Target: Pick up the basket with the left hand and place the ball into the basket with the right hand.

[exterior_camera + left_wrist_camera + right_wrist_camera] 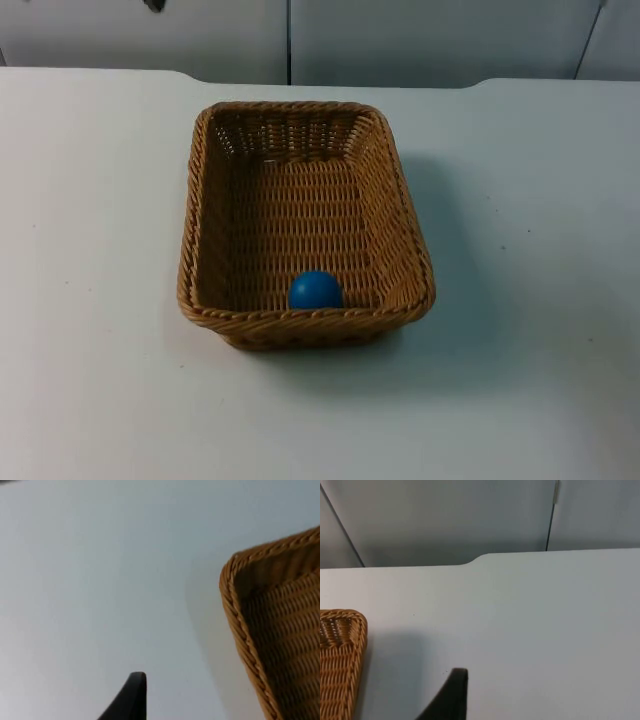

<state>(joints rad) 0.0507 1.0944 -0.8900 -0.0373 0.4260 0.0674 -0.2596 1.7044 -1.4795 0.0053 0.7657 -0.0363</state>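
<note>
A brown wicker basket [305,322] stands on the white table near its middle. A blue ball [315,290] lies inside it, against the near wall. In the left wrist view my left gripper [133,696] hangs over bare table, well apart from one corner of the basket [260,630]. In the right wrist view my right gripper [454,695] is over the table too, beside another basket corner [340,655] and not touching it. Neither gripper holds anything that I can see.
The white table [100,400] lies bare on all sides of the basket. The grey partition wall [400,40] closes off the far edge, with a step in the table edge [475,559] near it.
</note>
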